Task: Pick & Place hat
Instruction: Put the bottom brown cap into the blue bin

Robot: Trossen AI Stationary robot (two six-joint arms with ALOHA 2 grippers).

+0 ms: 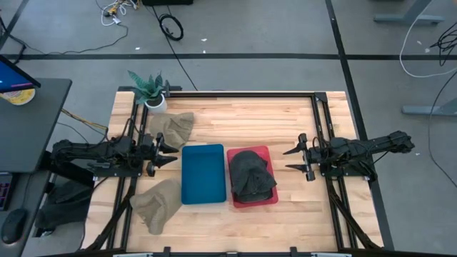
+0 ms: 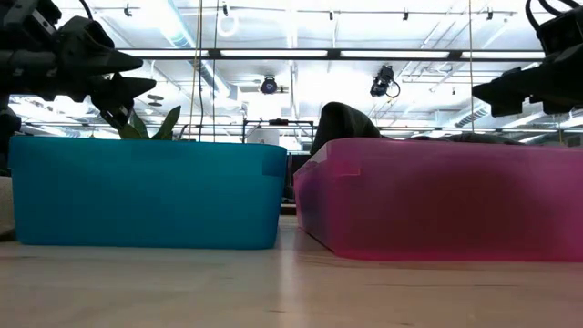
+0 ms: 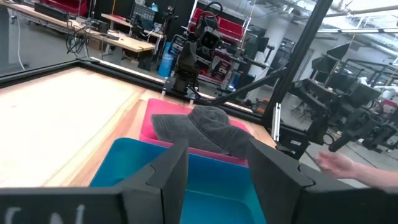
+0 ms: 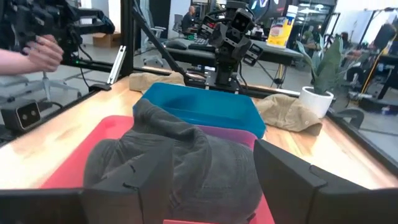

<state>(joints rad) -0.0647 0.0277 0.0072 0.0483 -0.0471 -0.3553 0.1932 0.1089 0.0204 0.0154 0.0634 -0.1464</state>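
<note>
A dark grey hat (image 1: 250,176) lies in the red tray (image 1: 269,154), also seen in the right wrist view (image 4: 180,165) and the left wrist view (image 3: 208,129). A blue tray (image 1: 203,173) sits beside it with nothing in it. Two tan hats rest on the table, one near the far left (image 1: 173,127), one near the near left (image 1: 156,202). My left gripper (image 1: 171,153) hovers open at the blue tray's left side. My right gripper (image 1: 291,159) hovers open to the right of the red tray. Neither touches anything.
A potted plant (image 1: 151,91) stands at the table's far left corner. A black frame (image 1: 319,114) runs along the table's far and side edges. A person's hand shows beyond the table (image 3: 348,167). Bare wood lies in the table's far middle.
</note>
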